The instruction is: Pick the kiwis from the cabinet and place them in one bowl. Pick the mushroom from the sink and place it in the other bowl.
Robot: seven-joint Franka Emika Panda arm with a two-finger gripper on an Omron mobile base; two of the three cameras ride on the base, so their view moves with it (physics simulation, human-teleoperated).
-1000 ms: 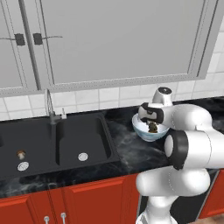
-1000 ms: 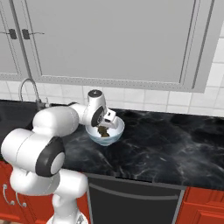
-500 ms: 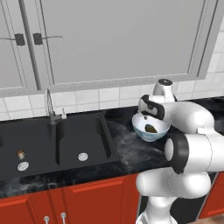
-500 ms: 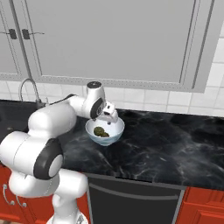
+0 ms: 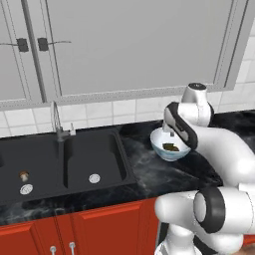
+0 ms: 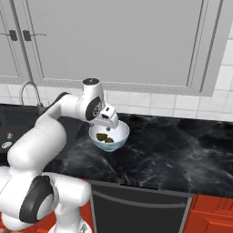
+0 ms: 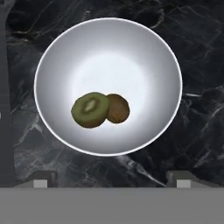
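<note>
Grey wall cabinets (image 5: 139,45) run along the top of the left base view, above a band of white tiles (image 5: 119,107). Below them lies the black marble tabletop (image 6: 182,150), with red base cabinets (image 5: 74,231) under its front edge.

At far left, the black double-basin sink (image 5: 55,159) is set into the tabletop, with a thin silver tap (image 5: 56,119) standing behind the divider. The mushroom (image 5: 23,175) lies in the left basin, brown cap over pale stem, just beside the round silver drain (image 5: 26,189). A second drain (image 5: 94,178) sits in the right basin.

To the right of the sink, the blue-tinted bowl (image 5: 169,149) stands upright on the tabletop, well apart from the basin edge. Its inside is plain white, its outer wall pale blue. The kiwis (image 7: 100,109) rest in its bottom, touching one another: one shows a cut green face with a pale core, the other a dull brown skin.

The gripper (image 6: 109,119) hangs above the bowl, pointing down at it. In the hand view its two tips stand far apart at the lower edge, with nothing between them; the gripper is wide and holds nothing.
</note>
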